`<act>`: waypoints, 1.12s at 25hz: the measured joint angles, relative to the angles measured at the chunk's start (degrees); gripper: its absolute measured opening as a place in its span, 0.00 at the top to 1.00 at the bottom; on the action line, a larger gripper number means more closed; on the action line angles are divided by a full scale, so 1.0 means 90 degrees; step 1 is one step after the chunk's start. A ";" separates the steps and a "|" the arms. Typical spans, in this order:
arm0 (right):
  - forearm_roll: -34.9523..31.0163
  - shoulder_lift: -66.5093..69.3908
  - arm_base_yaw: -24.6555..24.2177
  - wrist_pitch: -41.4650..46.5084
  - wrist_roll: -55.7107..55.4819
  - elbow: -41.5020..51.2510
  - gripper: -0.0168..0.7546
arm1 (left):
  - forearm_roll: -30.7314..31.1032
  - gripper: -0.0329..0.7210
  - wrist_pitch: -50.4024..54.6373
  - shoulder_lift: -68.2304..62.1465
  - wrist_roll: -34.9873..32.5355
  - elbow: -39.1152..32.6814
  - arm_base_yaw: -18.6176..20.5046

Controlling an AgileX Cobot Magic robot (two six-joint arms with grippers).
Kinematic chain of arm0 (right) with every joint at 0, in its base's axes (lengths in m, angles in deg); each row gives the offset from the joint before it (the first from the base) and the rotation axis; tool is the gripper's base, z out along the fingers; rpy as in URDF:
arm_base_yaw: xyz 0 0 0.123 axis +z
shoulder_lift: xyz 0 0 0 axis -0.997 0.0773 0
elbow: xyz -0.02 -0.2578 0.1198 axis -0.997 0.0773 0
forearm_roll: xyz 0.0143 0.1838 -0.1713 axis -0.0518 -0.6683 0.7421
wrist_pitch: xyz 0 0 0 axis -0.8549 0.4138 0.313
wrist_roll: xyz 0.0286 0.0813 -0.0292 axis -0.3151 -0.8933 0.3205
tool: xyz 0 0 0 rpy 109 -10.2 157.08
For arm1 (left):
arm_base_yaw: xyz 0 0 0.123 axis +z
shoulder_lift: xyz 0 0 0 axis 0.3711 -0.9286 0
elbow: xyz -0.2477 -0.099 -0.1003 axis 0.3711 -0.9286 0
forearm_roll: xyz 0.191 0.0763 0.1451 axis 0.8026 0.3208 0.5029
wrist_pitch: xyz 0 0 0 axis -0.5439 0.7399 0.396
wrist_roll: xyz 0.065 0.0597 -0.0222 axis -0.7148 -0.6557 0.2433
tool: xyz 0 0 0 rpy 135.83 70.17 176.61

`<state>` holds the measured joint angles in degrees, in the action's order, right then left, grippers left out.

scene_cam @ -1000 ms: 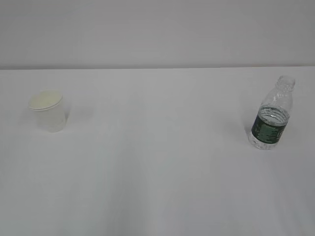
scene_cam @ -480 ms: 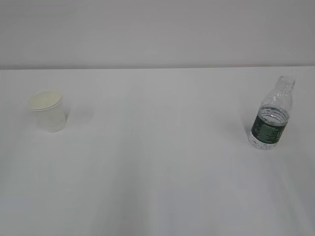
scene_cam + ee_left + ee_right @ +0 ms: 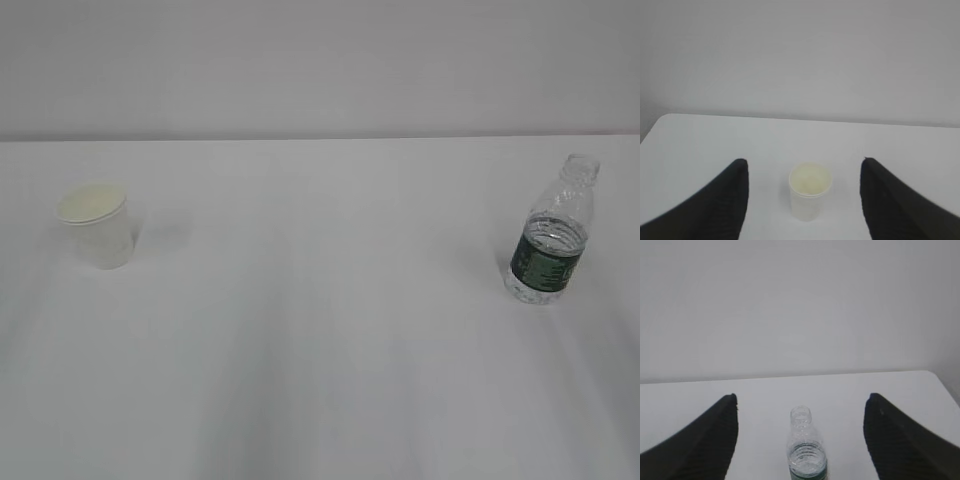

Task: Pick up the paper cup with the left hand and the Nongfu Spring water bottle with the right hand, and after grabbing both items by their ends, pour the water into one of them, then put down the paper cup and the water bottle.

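1. On the white table (image 3: 320, 350), the paper cup (image 3: 97, 224) stands upright far left, the Nongfu Spring water bottle (image 3: 551, 245) upright far right.
2. Left hand (image 3: 804, 165) gapes wide, framing the cup, gripping nothing.
3. Right hand (image 3: 801, 402) spread wide before the bottle, empty.

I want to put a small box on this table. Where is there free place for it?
The wide middle of the table is bare, between the paper cup at the left and the water bottle at the right. The front strip below both is bare too. Nowhere is crowded; only the spots right beside cup and bottle are taken.
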<state>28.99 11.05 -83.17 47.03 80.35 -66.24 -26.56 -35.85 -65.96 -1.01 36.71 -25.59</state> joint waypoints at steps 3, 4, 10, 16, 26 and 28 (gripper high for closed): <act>-0.0270 0.0493 0.0000 -0.0480 -0.0026 0.0000 0.22 | 0.0000 0.30 -0.0360 -0.0239 0.0000 -0.0076 0.0000; -0.0318 0.0649 0.0000 -0.0661 -0.0026 0.0000 0.22 | 0.0000 0.31 -0.0502 -0.0282 0.0000 -0.0143 0.0000; -0.0375 0.1171 0.0000 -0.1136 -0.0026 0.0000 0.22 | 0.0000 0.31 -0.1582 -0.0411 0.0000 -0.0714 0.0000; -0.0379 0.1212 0.0000 -0.1545 -0.0026 0.0460 0.22 | 0.0000 0.31 -0.2187 -0.0411 0.0000 -0.1395 0.0000; -0.0513 0.1226 0.0000 -0.2595 -0.0462 0.1661 0.22 | 0.0000 0.31 -0.2870 -0.0828 0.0000 -0.1907 -0.0218; -0.0512 0.1307 0.0000 -0.2959 -0.0615 0.1936 0.22 | 0.0000 0.31 -0.3117 -0.1132 0.0000 -0.1919 -0.0468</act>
<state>24.39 22.81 -83.17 20.40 74.82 -48.82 -26.56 -63.90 -76.14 -1.01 19.44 -29.80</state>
